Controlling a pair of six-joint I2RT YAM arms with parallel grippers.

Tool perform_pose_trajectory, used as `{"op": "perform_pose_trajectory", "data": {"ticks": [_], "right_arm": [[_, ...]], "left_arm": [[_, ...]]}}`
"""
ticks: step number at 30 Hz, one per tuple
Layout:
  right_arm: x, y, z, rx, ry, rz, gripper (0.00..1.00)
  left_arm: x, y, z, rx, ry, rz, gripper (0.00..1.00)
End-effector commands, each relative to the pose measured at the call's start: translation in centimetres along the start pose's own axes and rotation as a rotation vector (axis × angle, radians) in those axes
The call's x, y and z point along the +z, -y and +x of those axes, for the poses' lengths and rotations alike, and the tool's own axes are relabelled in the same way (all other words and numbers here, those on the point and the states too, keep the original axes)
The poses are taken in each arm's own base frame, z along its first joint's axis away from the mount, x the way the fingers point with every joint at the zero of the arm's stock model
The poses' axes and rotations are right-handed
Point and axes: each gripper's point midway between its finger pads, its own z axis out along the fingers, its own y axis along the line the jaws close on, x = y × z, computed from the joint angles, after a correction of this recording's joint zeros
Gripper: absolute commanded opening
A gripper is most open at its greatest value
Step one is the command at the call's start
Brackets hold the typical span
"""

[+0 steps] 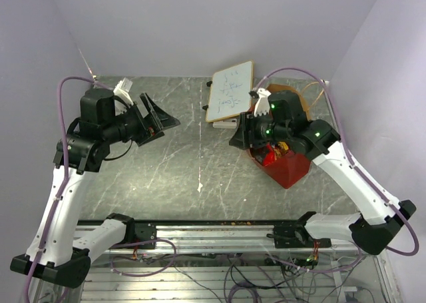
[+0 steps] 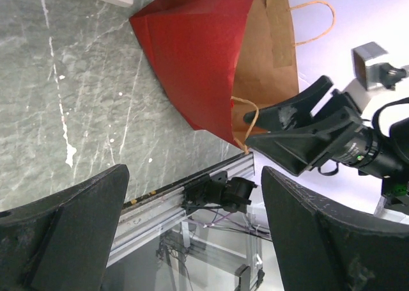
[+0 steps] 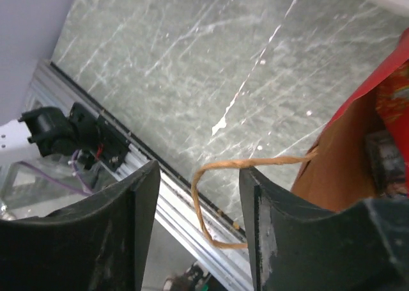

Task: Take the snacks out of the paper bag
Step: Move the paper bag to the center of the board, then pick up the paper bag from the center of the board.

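The paper bag (image 1: pixel 290 170) lies tilted at the right of the table, red outside and brown inside (image 2: pixel 268 54). Snacks (image 1: pixel 271 154) show as red and yellow wrappers in its mouth. In the right wrist view a red packet (image 3: pixel 393 99) and a dark bar (image 3: pixel 383 157) lie inside the bag. My right gripper (image 1: pixel 241 138) hovers at the bag's mouth with its jaws apart. The twisted paper handle (image 3: pixel 208 195) loops loosely between them, unpinched. My left gripper (image 1: pixel 163 123) hangs wide open in the air over the left of the table, holding nothing.
A small whiteboard with a wooden frame (image 1: pixel 231 90) leans on a white base behind the bag. The metal rail (image 1: pixel 200 230) runs along the table's near edge, with cables below it. White walls close in the back and the sides.
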Motion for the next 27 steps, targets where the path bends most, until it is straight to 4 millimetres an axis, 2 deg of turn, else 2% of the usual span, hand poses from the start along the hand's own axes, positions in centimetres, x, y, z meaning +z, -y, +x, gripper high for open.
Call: {"op": "perform_pose_trajectory", "data": {"ticks": [1,7,10,12,18,20,23,25,27], "right_arm": [[-3.1,0.3,-3.0,-0.021,0.104,0.101,0.59],[-7.7,2.5,-4.1,-0.030,0.172,0.281,0.87],[-10.0,4.4,-4.9,-0.034,0.203,0.423,0.91],[-11.4,5.9,-5.7,-0.048,0.217,0.537,0.91],[-15.1,10.5,-9.1,-0.096,0.275,0.886,0.94],[-15.5,12.8,-10.1,-0.098,0.268,0.957,0.95],[-16.0,17.1,-11.5,-0.030,0.291,0.956,0.95],[-16.0,18.8,-12.2,-0.002,0.331,0.938,0.95],[-15.1,20.4,-12.5,0.032,0.352,0.906,0.95]], "left_arm": [[-0.2,2.1,-0.4,-0.018,0.019,0.119,0.95],[1.1,2.4,-0.4,-0.052,-0.004,0.161,0.95],[2.5,2.5,0.0,-0.074,-0.025,0.175,0.95],[3.9,3.2,0.7,-0.073,-0.043,0.192,0.95],[8.6,6.7,5.4,-0.030,-0.171,0.219,0.95],[10.0,7.5,7.0,-0.012,-0.211,0.218,0.95],[12.0,8.7,9.8,0.019,-0.288,0.222,0.95],[13.2,9.7,11.2,0.046,-0.335,0.225,0.95],[14.2,10.0,12.1,0.077,-0.373,0.207,0.95]]}}
